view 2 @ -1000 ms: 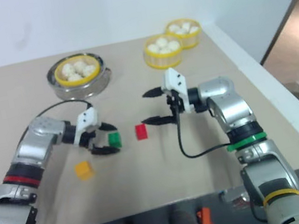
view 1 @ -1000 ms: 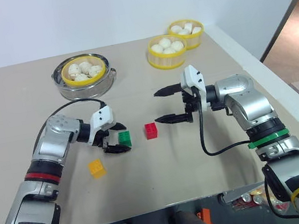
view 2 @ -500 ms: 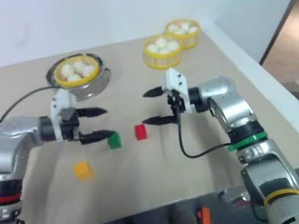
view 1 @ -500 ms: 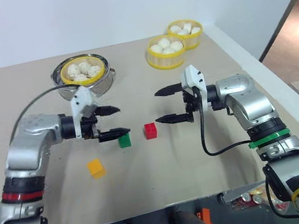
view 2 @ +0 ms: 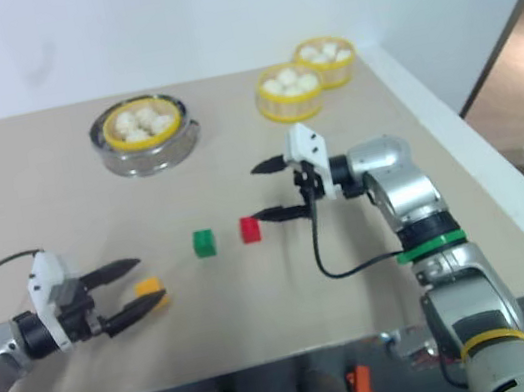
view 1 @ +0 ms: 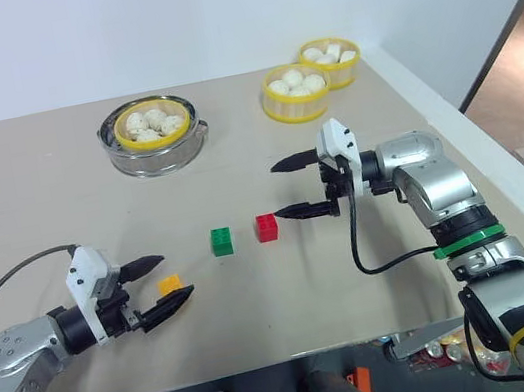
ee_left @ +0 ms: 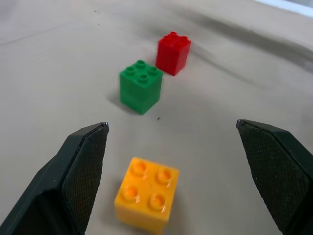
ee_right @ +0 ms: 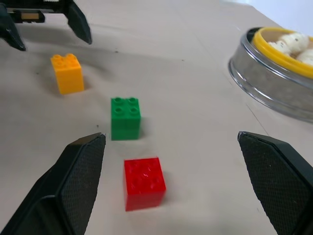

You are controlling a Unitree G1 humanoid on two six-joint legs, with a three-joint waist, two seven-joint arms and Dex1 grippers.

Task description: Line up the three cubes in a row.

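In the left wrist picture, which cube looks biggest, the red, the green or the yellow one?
1. yellow-orange cube, looks biggest
2. green cube
3. red cube, looks smallest

That is only nearness to the camera; in the head view they look alike.

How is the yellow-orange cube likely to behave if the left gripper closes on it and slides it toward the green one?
The yellow-orange cube looks like rigid moulded plastic, so it probably won't deform. Its flat sides suit the left gripper, open above it. Sitting flat, it should slide rather than roll, though being small it may twist.
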